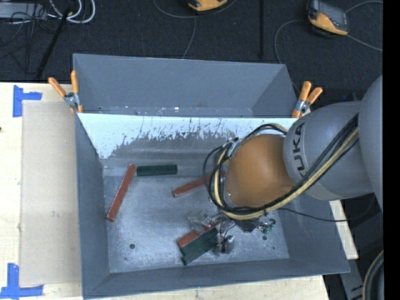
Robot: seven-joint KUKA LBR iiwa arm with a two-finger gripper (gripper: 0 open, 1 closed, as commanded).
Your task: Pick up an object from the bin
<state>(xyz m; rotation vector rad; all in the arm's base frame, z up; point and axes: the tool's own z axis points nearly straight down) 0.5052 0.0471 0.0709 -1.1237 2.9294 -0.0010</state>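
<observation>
Bin floor (147, 227) open at centre-left. Arm (262, 167) blocks the right half. Brown stick (120, 192) lies at left. Green bar (157, 170) and reddish stick (190, 188) lie towards the rear.

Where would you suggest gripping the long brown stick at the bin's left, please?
Probably mid-length, across its narrow width, from straight above: the brown stick lies flat and slanted, with bare bin floor along both long sides.
</observation>
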